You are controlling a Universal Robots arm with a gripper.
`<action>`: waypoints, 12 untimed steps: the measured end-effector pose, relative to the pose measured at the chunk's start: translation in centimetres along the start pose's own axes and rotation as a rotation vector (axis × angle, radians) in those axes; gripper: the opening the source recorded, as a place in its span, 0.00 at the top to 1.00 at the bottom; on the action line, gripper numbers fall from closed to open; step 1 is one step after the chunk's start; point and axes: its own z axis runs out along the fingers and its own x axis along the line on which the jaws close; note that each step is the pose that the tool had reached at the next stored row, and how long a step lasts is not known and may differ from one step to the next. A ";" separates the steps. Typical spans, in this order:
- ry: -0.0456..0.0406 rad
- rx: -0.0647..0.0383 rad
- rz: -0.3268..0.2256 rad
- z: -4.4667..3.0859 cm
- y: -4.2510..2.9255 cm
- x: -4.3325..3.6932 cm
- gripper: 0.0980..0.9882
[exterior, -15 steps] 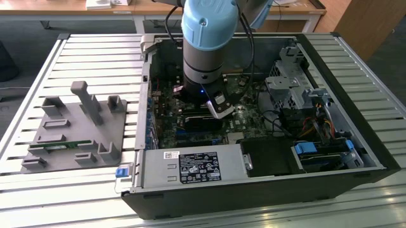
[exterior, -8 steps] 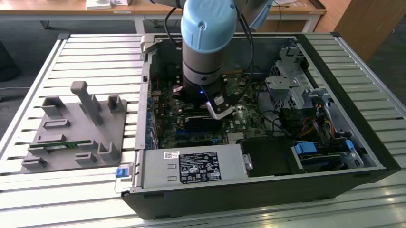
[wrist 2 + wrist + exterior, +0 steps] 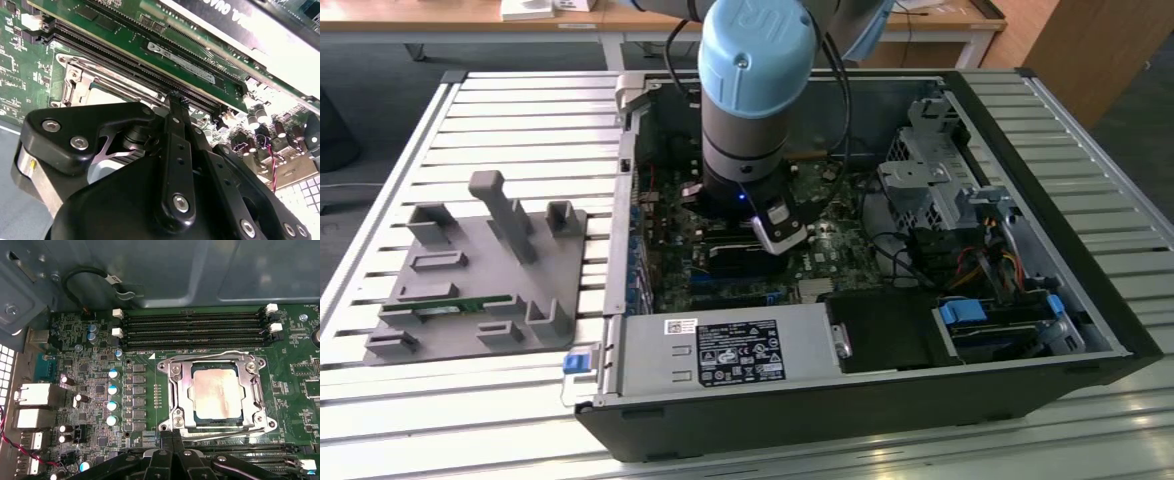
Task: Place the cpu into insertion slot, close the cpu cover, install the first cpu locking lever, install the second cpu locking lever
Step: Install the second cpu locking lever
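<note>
Cpu [image 3: 216, 391] sits flat in insertion slot [image 3: 186, 371], face up, edges square w/ socket, parallel to memory slots [image 3: 192, 330]. Cpu cover [image 3: 186, 395] down around it. Gripper [image 3: 172, 436] low by socket edge; fingers' state: shut, empty.

Open black computer case [image 3: 881, 400] lies on its side on a slatted white bench [image 3: 440, 390]. Inside, a green motherboard [image 3: 90, 405] with four long memory slots [image 3: 195, 330] in a row, white latches at their ends. Silver-topped capacitors [image 3: 113, 397] stand in a column beside small grey chips. Metal rear ports [image 3: 32, 407] sit at the board's edge; a red-and-black wire [image 3: 15, 445] runs near them. A labelled grey power supply [image 3: 727, 352] sits along the case's near edge, a metal drive cage [image 3: 927, 175] toward the exterior view's right. A grey fixture tray [image 3: 467, 270] rests on the bench at the exterior view's left, close beside the case, holding a green memory stick [image 3: 454, 306].
</note>
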 end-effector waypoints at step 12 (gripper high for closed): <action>0.0009 -0.016 0.000 0.24 0.25 0.06 0.99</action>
